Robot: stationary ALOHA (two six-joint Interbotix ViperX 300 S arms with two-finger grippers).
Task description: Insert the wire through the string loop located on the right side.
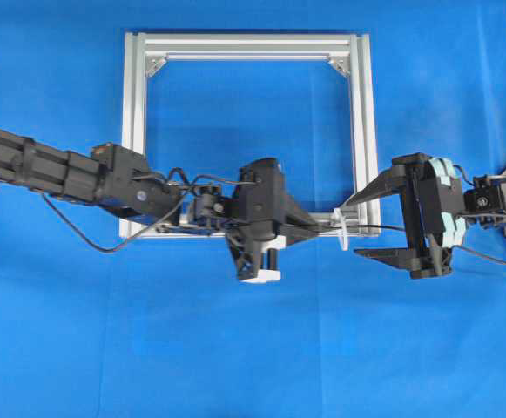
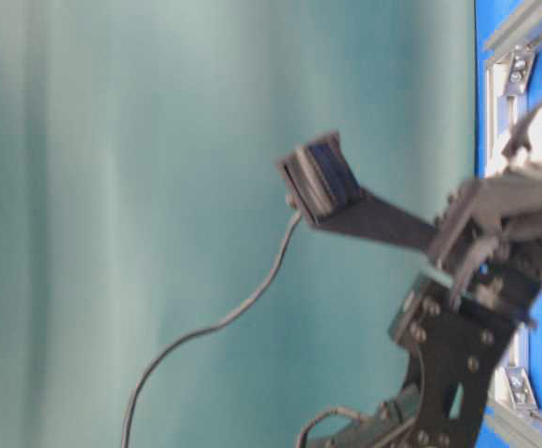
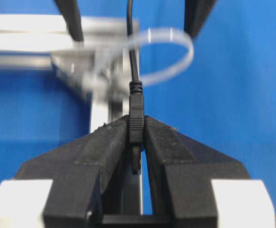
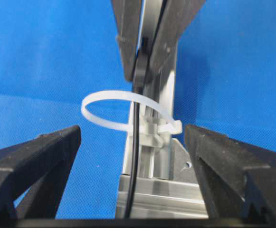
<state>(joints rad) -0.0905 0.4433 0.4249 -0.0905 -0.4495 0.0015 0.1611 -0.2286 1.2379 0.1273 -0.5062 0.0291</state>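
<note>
My left gripper [image 1: 322, 228] is shut on the small dark plug [image 3: 136, 111] of the wire, holding it by its sides at the fingertips [image 3: 114, 135]. From the plug the thin black wire [image 3: 132, 47] runs on through the white string loop [image 3: 190, 52], which is fixed at the frame's near right corner [image 1: 343, 231]. In the right wrist view the wire [image 4: 135, 156] comes down through the loop [image 4: 99, 102] between my right fingers. My right gripper [image 1: 367, 224] stands wide open on both sides of the loop and the wire [image 1: 383, 228], touching neither.
The square silver aluminium frame [image 1: 362, 131] lies flat on the blue cloth, with triangular brackets [image 1: 156, 64] in its corners. Its front rail [image 4: 166, 192] is just below my right gripper. Both arms meet at the frame's near right corner.
</note>
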